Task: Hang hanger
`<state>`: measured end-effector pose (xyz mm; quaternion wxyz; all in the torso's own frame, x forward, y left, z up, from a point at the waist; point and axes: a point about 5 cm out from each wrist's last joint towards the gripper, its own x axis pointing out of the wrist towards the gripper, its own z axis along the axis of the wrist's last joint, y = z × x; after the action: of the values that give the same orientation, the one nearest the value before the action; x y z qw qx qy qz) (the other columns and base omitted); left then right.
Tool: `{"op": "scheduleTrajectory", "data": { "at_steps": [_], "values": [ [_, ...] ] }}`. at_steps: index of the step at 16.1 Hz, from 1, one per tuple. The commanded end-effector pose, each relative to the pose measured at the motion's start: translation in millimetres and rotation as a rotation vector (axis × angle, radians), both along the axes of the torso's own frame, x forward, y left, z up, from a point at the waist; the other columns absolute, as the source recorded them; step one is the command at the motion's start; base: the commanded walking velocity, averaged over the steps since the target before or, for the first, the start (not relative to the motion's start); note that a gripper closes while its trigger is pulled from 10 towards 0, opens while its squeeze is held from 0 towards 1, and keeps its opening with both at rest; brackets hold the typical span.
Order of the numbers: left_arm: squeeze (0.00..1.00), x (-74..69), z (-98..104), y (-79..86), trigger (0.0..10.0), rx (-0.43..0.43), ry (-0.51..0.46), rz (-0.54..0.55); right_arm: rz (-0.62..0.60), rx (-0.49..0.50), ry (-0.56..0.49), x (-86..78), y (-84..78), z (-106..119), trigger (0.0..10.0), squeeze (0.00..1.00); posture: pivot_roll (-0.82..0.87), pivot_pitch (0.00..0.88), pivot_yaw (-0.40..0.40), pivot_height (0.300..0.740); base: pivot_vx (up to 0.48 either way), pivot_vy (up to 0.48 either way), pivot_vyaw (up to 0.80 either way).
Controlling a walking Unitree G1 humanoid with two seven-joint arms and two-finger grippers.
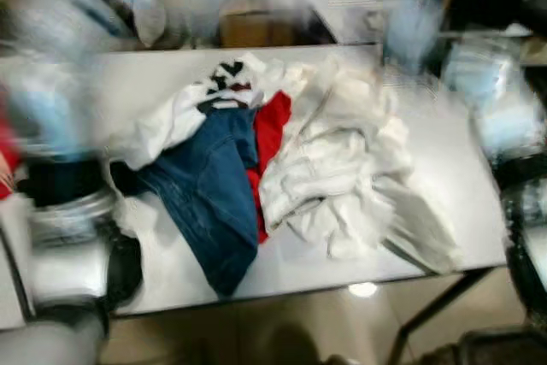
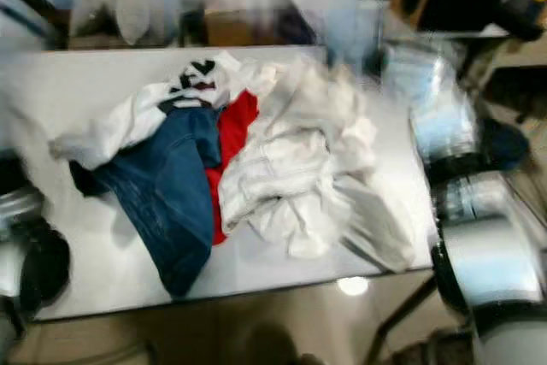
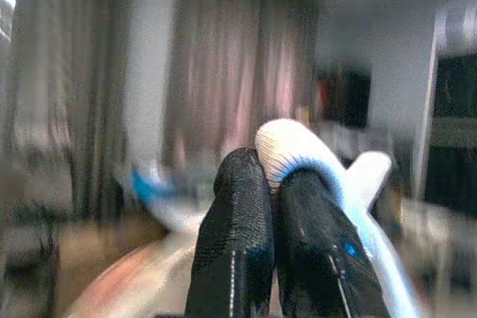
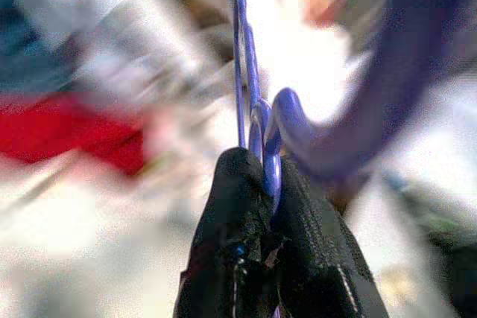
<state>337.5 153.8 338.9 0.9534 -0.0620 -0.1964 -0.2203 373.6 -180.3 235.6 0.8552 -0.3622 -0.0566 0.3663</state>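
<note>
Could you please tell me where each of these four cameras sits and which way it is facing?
Left eye: head, looking down at the white table and clothes pile; silver arms at the edges.
Right eye: same head, same table and pile.
Left wrist: along the left tool, shut on a white and blue hanger, facing the room.
Right wrist: along the right tool, shut on a purple hanger, over the pile.

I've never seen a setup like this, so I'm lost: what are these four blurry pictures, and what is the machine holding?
It is a walking robot with two arms. Two pictures come from its head, looking down at a white table piled with clothes: a blue garment, a red one and white ones. The other two come from wrist cameras. The left gripper is closed on a white and blue hanger; the right gripper pinches a purple hanger.
</note>
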Motion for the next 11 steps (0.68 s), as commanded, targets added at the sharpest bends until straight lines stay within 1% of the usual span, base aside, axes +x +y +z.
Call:
{"op": "scheduleTrajectory", "data": {
  "at_steps": [1,2,3,4,5,6,7,8,9,10,11],
  "values": [
    [0.00,-1.4,-25,-6.0,10.0,0.075,0.085,0.012,0.113,-0.015,-0.009,-13.4,7.0,11,10.0,0.00,-0.12,0.000,0.021,0.740,0.000,0.000,0.00],
    [0.00,-3.3,-45,-10.9,10.0,0.118,0.142,0.011,0.148,-0.034,0.036,-25.4,0.8,2,10.0,0.00,-0.13,0.000,0.026,0.740,0.000,0.000,0.00],
    [0.00,-8.4,-79,-13.4,10.0,0.246,0.239,0.040,0.201,-0.069,0.138,-51.3,-13.5,-8,10.0,0.00,-0.14,0.000,0.037,0.740,0.000,0.000,0.00],
    [0.00,-10.5,-91,-12.5,10.0,0.301,0.277,0.056,0.224,-0.089,0.183,-62.7,-19.6,-10,10.0,0.00,-0.14,0.000,0.037,0.740,0.000,0.000,0.00],
    [0.00,-12.3,-102,-7.6,10.0,0.344,0.311,0.089,0.252,-0.118,0.231,-77.3,-28.0,-10,10.0,0.00,-0.14,0.000,0.042,0.740,0.000,0.000,0.00],
    [0.00,-10.8,-105,-0.1,10.0,0.373,0.331,0.128,0.257,-0.144,0.251,-87.8,-37.5,-5,10.0,0.00,-0.14,0.000,0.045,0.740,0.000,0.000,0.00],
    [0.00,-9.5,-106,5.5,10.0,0.409,0.339,0.155,0.254,-0.159,0.257,-94.3,-43.0,1,10.0,0.00,-0.14,0.000,0.048,0.740,0.000,0.000,0.00],
    [0.44,-9.7,-112,9.5,10.0,0.480,0.342,0.151,0.242,-0.175,0.261,-98.9,-47.4,8,10.0,0.00,-0.15,0.000,0.058,0.740,0.000,0.000,0.00],
    [1.00,-10.8,-122,15.2,10.0,0.600,0.354,0.137,0.232,-0.202,0.260,-103.1,-53.8,17,10.0,0.00,-0.15,0.000,0.062,0.740,0.000,0.000,0.00],
    [1.00,-12.1,-127,17.4,10.0,0.613,0.373,0.125,0.230,-0.211,0.257,-105.9,-56.9,23,10.0,0.00,-0.16,0.000,0.062,0.740,0.000,0.000,0.00],
    [1.00,-15.6,-135,24.0,10.0,0.669,0.406,0.113,0.227,-0.216,0.250,-110.3,-61.6,34,10.0,0.00,-0.16,0.000,0.063,0.740,0.000,0.000,0.00]
  ]
}}
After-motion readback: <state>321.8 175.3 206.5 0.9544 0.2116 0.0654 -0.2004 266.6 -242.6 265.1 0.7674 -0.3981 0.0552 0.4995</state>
